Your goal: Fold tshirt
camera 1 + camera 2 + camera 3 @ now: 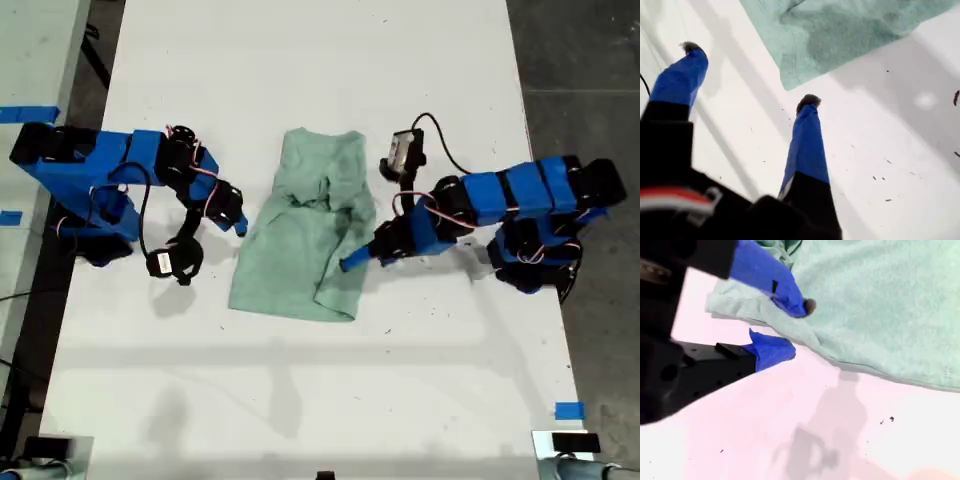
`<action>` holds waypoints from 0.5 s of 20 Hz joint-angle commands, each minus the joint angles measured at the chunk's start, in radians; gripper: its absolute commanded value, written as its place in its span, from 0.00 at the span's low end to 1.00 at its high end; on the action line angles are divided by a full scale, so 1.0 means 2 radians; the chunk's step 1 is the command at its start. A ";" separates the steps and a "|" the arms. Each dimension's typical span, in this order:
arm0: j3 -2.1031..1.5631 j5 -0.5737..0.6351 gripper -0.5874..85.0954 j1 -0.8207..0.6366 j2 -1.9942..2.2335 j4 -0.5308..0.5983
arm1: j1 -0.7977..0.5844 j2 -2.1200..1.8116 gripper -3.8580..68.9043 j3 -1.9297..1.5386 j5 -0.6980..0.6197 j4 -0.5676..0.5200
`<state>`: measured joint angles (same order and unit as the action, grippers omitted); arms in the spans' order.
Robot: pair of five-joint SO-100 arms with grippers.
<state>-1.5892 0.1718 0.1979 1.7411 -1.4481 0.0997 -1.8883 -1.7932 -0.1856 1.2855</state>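
The pale mint-green tshirt (305,235) lies crumpled and partly folded in the middle of the white table (320,380). My first gripper (238,222) is on the arm at the exterior view's left and stands open just off the cloth's edge. In the first wrist view its fingers (805,140) are spread wide over bare table, with a corner of the tshirt (850,35) a short way beyond the gripper (750,74). My second gripper (350,262) is open at the cloth's edge on the exterior view's right. One fingertip (801,305) rests on the tshirt (880,305), the other lies beside the hem, gripper (792,330).
Both arm bases stand on the table, one at each side in the exterior view. A small blue tape mark (568,410) sits near the table's front corner at the exterior view's right. Dark floor runs along both long table edges.
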 commanded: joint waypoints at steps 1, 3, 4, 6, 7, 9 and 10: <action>0.022 -0.038 0.34 0.041 0.002 -0.015 | 0.002 -0.059 0.50 -0.019 0.011 -0.008; 0.000 -0.063 0.38 0.056 0.005 -0.022 | 0.002 -0.072 0.50 -0.034 0.012 -0.012; -0.022 -0.067 0.39 0.061 0.009 -0.006 | 0.002 -0.074 0.50 -0.038 0.012 -0.014; -0.072 -0.071 0.38 0.064 0.008 0.042 | 0.002 -0.074 0.50 -0.038 0.012 -0.015; -0.098 -0.071 0.38 0.064 0.008 0.072 | 0.003 -0.074 0.50 -0.038 0.012 -0.015; -0.153 -0.071 0.36 0.064 0.005 0.148 | 0.005 -0.074 0.50 -0.041 0.015 -0.018; -0.175 -0.071 0.35 0.064 -0.003 0.184 | 0.005 -0.074 0.50 -0.044 0.015 -0.019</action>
<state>-1.8945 0.0399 0.3083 1.7365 -1.2072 0.0997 -1.9819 -1.8883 -0.1672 1.2855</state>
